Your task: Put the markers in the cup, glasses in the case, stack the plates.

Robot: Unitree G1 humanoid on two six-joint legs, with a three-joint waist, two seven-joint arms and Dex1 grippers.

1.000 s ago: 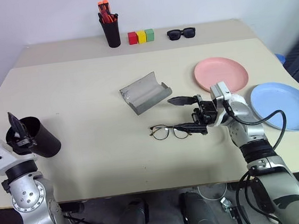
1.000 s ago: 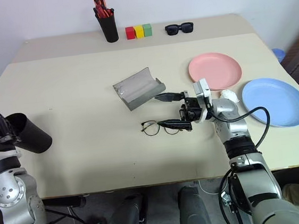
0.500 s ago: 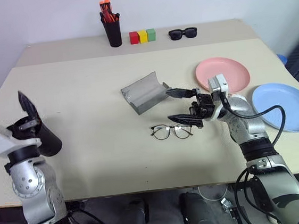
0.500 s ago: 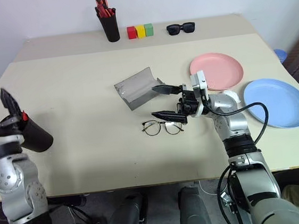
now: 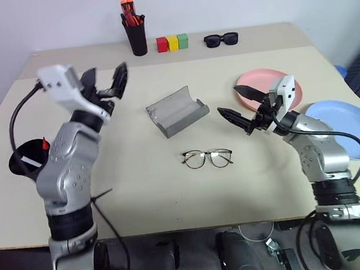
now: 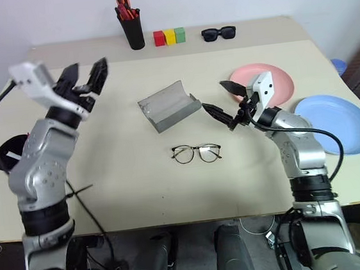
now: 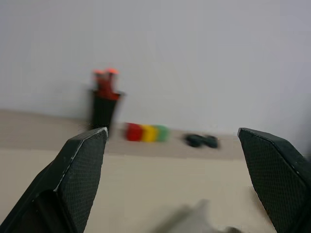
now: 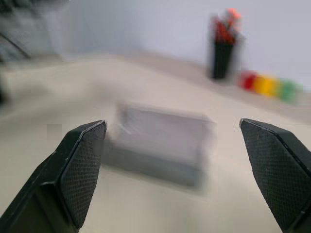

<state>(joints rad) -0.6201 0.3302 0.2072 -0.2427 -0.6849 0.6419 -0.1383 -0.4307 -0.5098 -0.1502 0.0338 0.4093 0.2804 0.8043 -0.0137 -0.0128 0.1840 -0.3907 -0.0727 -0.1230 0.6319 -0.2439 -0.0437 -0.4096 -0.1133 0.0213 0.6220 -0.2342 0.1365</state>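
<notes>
The glasses, thin dark wire rims with clear lenses, lie flat near the middle of the counter, long axis across it. The open grey case lies just behind them. Both pincers, left and right, hang above the counter, fingers wide apart, holding nothing.

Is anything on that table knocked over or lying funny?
Nothing is knocked over. The black cup at the table's left edge stands upright, markers still inside. The grey case lies open and askew. The glasses sit flat.
</notes>
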